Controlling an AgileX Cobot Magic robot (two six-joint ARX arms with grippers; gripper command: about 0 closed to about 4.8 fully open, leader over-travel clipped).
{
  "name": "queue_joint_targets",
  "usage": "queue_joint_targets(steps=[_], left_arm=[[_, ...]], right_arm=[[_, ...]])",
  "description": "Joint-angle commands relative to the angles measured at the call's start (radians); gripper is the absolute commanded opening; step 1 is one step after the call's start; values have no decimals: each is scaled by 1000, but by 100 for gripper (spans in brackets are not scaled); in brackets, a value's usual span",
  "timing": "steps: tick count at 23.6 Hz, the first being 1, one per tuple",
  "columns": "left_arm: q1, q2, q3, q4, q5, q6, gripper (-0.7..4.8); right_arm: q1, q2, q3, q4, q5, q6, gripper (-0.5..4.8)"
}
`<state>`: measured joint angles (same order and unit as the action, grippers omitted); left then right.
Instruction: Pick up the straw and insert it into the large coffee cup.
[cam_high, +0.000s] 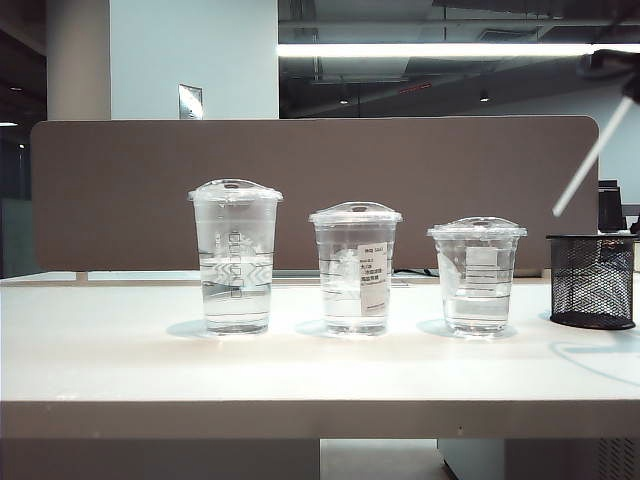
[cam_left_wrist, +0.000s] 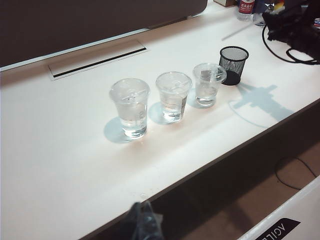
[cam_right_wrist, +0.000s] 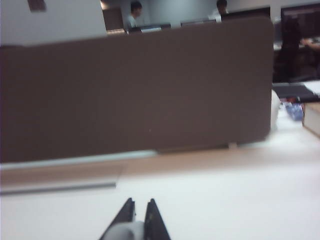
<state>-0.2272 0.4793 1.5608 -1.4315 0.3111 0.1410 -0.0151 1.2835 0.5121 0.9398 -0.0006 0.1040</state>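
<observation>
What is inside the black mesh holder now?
Nothing shows inside the black mesh holder. The straw hangs slanted above it, under the shut right gripper; its bottom end is in view.

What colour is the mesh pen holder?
Black mesh pen holder, clearest in the exterior view.

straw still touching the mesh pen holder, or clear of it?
Apart. In the exterior view the straw hangs tilted from the right gripper at the top right, its lower end clearly above the rim of the mesh pen holder.
</observation>
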Motion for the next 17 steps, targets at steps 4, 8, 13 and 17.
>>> queue_joint_targets(steps=[4,8,13,17], left_arm=[[2,1,2,-2,3,-3,-3],[2,1,2,-1,3,-3,-3],[2,1,2,-1,3,-2,-3],[2,1,2,-1,3,-3,-3]], right_arm=[[2,-163,138,-150,-141,-3,39],[3,-225,264,-363,-292,-2,39],[10,-232,474,-665,-427,-3,40],[94,-193,616,-733,-486,-2,40]])
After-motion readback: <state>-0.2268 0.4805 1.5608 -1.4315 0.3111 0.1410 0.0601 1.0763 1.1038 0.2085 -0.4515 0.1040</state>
